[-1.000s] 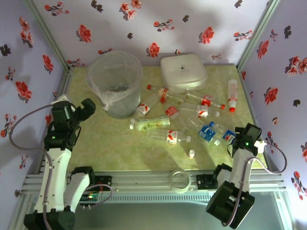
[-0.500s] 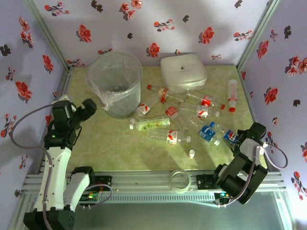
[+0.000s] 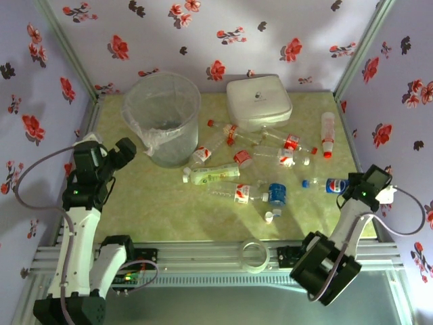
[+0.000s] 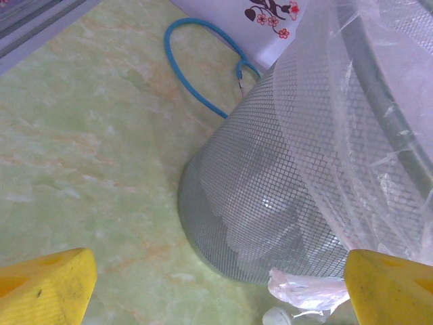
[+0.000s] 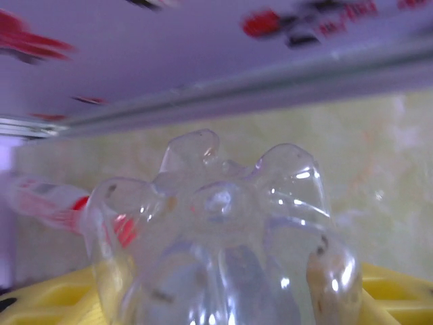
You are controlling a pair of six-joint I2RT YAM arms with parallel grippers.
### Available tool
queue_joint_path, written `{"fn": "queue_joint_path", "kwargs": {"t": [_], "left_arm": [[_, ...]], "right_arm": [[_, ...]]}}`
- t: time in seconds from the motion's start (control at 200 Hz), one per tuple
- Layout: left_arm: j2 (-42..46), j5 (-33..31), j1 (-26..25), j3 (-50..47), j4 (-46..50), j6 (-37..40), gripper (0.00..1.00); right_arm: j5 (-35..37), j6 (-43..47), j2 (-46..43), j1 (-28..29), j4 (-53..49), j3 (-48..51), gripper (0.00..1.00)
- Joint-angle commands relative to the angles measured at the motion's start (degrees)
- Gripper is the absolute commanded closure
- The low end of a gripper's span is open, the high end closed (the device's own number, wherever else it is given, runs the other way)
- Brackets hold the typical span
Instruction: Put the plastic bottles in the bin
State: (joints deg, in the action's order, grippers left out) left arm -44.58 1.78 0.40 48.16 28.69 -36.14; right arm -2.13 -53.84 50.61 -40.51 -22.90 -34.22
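- Clear plastic with a blue label: one bottle (image 3: 329, 184) is pinched at its base by the right gripper (image 3: 349, 189), at the right side of the table (image 3: 169, 210), well apart from the bin (image 3: 177, 139).
- The left gripper (image 3: 126, 150) is spread wide and empty, near the bin.
- No bottle is visible inside the bin; the other bottles (image 3: 214, 175) lie scattered mid-table, so nearly all the work seems left.

High rear overview; left wrist near bin (image 3: 169, 139) (image 4: 257, 169)
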Motion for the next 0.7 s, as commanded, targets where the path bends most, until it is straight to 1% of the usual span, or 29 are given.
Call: {"fn": "queue_joint_path", "kwargs": {"t": [0.0,0.105,0.21,0.33,0.44,0.54,0.605,0.695], "left_arm": [[-0.15,1.12,0.22,1.23,-1.10,-0.62,0.06],[0.57,0.86,0.21,4.05,0.33,0.51,0.06],[1.63,0.24,0.21,7.37,1.34,1.47,0.07],[1.95,0.56,0.13,11.78,2.62,2.31,0.08],[1.31,3.49,-0.11,16.06,3.59,4.18,0.10],[-0.20,6.15,-1.13,19.38,4.55,5.67,0.10],[-1.54,6.26,-1.93,20.70,4.89,6.35,0.10],[-2.89,6.30,-2.41,20.16,3.82,5.68,0.10]], "right_arm": [[0.62,4.33,-4.14,-0.37,-4.75,-3.21,0.37],[-3.35,4.71,-5.41,-0.13,-6.43,-6.02,0.39],[-8.98,4.30,-5.30,0.99,-5.62,-8.54,0.43],[-13.24,6.02,-3.76,5.80,-7.23,-14.54,0.43],[-15.84,8.50,-1.29,12.99,-9.33,-21.52,0.44],[-17.44,8.93,0.87,20.40,-9.36,-27.72,0.45],[-16.97,8.76,2.12,26.27,-7.73,-31.39,0.46],[-14.68,8.26,4.27,34.70,-4.12,-36.33,0.47]]}}
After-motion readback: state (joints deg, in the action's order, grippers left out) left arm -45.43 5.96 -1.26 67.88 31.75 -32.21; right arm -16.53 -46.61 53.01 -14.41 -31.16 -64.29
